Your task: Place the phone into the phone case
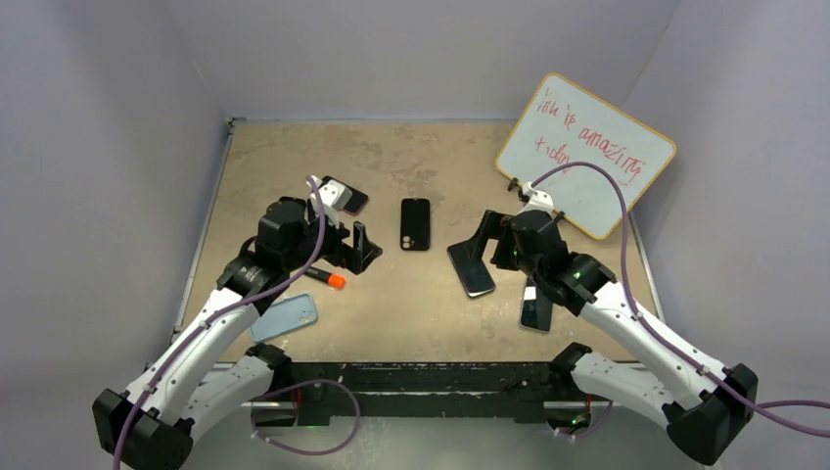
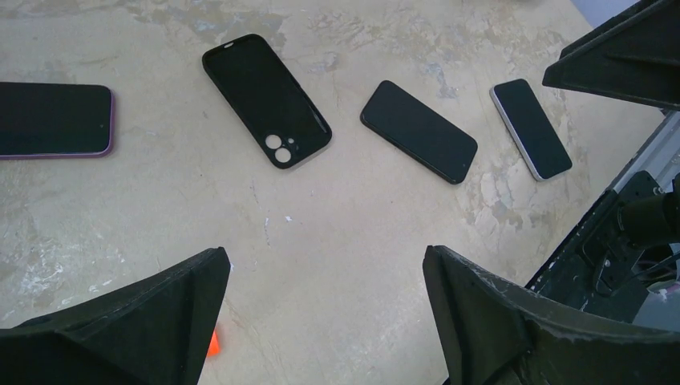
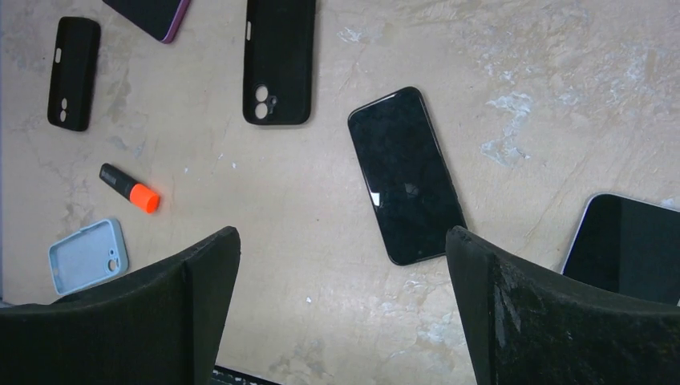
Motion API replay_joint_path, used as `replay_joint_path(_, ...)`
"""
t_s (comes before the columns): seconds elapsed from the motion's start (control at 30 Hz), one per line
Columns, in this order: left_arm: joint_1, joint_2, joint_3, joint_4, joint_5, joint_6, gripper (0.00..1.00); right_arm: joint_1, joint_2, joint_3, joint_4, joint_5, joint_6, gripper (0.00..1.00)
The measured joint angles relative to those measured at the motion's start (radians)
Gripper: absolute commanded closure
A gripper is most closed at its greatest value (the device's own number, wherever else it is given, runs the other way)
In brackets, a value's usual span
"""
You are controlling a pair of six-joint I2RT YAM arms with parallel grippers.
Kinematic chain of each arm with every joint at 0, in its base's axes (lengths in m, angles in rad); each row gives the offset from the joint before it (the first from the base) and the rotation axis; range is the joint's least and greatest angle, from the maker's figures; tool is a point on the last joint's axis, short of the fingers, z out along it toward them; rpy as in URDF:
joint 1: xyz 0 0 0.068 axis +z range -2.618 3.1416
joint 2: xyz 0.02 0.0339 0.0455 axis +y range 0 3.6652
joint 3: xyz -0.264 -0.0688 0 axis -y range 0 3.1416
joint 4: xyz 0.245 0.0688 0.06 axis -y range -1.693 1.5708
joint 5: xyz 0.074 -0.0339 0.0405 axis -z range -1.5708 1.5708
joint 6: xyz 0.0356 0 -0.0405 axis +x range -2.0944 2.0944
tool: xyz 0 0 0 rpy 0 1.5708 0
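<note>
A black phone case (image 1: 415, 223) lies inner side up at the table's middle, also in the left wrist view (image 2: 266, 99) and the right wrist view (image 3: 279, 60). To its right lies a black phone (image 1: 471, 268), screen up (image 2: 418, 131) (image 3: 406, 175). My left gripper (image 1: 360, 250) hovers open left of the case, with only bare table between its fingers (image 2: 325, 257). My right gripper (image 1: 482, 250) hangs open high above the black phone, whose near end lies by the right finger (image 3: 343, 237). Neither gripper holds anything.
A white-edged phone (image 1: 536, 305) lies under the right arm. A purple phone (image 1: 345, 195) sits at the back left, an orange-capped marker (image 1: 326, 279) and a light blue case (image 1: 284, 316) front left. A second black case (image 3: 74, 72) lies far left. A whiteboard (image 1: 585, 152) leans back right.
</note>
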State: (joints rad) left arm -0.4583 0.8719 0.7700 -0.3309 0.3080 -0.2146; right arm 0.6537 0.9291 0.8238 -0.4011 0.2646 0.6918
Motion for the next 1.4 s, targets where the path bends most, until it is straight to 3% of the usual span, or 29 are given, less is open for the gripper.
replay_joint_path(0.47, 0.0, -0.023, 0.0, -0.019, -0.056, -0.002, 0.03, 0.0, 0.014, 0.002, -0.08, 0.109, 0.088, 0.01)
replay_joint_path(0.77, 0.0, -0.079, 0.0, -0.061, -0.136, -0.006, 0.02, -0.018, 0.194, 0.016, -0.269, 0.268, 0.196, 0.01)
replay_joint_path(1.0, 0.0, -0.057, 0.0, -0.079, -0.167, -0.002, 0.02, -0.111, 0.299, 0.01, -0.315, 0.26, 0.204, 0.01)
replay_joint_path(1.2, 0.0, -0.066, 0.0, -0.098, -0.185, -0.002, 0.02, -0.286, 0.295, -0.055, -0.284, 0.149, 0.134, 0.01)
replay_joint_path(1.4, 0.0, -0.077, 0.0, -0.098, -0.187, -0.001, 0.02, -0.373, 0.337, -0.069, -0.274, 0.089, 0.094, 0.01)
